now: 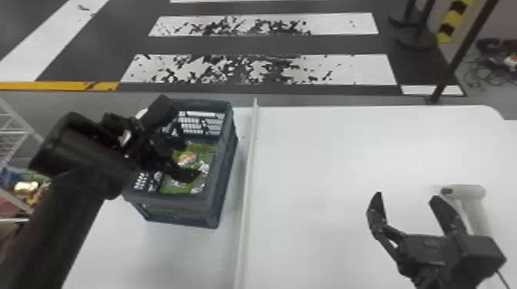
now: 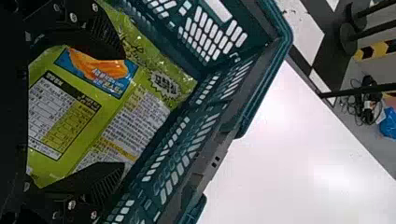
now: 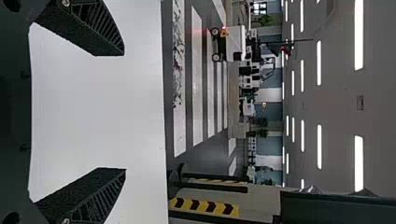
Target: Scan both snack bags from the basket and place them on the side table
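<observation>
My left gripper (image 1: 188,159) is down inside the dark basket (image 1: 227,161), over a green snack bag (image 1: 179,188). In the left wrist view the left gripper (image 2: 122,109) stands open, its two fingers on either side of the green bag (image 2: 112,100), which lies with its printed back up against the wall of the basket (image 2: 173,154). I cannot tell whether the fingers touch it. A second bag cannot be made out. My right gripper (image 1: 406,198) is open above the table at the right; the right wrist view has this gripper (image 3: 125,112) with nothing between its fingers.
A white handheld scanner (image 1: 467,192) lies beside my right gripper. A pale raised strip (image 1: 248,173) runs between the basket and the white table (image 1: 319,161). At the far left is a wire rack (image 1: 15,127) with colourful packages. Barrier posts (image 1: 417,38) stand beyond the table.
</observation>
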You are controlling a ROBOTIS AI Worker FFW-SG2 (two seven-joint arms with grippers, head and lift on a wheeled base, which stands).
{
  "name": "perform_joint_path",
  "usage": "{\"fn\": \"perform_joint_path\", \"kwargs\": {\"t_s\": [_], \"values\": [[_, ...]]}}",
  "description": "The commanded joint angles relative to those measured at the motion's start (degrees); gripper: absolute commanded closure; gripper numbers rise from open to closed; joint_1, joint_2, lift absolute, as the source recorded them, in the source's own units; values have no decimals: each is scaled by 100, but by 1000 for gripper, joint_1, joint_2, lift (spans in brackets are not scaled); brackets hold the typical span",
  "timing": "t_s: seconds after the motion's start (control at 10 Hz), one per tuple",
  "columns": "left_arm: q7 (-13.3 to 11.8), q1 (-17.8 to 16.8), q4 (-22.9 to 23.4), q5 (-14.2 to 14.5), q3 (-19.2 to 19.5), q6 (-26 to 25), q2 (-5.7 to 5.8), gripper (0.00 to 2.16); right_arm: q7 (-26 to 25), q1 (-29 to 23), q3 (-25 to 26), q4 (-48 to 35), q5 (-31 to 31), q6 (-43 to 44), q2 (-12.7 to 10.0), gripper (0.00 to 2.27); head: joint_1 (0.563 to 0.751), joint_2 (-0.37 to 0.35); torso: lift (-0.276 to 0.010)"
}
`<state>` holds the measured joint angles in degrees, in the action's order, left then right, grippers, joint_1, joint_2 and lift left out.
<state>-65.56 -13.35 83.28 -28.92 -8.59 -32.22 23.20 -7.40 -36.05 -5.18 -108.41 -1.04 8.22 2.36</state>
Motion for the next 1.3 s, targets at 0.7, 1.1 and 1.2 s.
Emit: {"fn": "perform_joint_path", "kwargs": {"t_s": [0.7,1.1,1.2], "values": [[245,-212,-1191,-316,-266,624,-430,1700,55,-7,61,127,-124,149,10,36,695,54,-74],[333,114,-594,625,797,870,-466,2135,55,-51,70,136,-124,201,2,39,695,53,-74],[307,131,-470,888,1008,870,-466,2135,55,-51,70,145,-124,201,2,43,695,55,-74]]}}
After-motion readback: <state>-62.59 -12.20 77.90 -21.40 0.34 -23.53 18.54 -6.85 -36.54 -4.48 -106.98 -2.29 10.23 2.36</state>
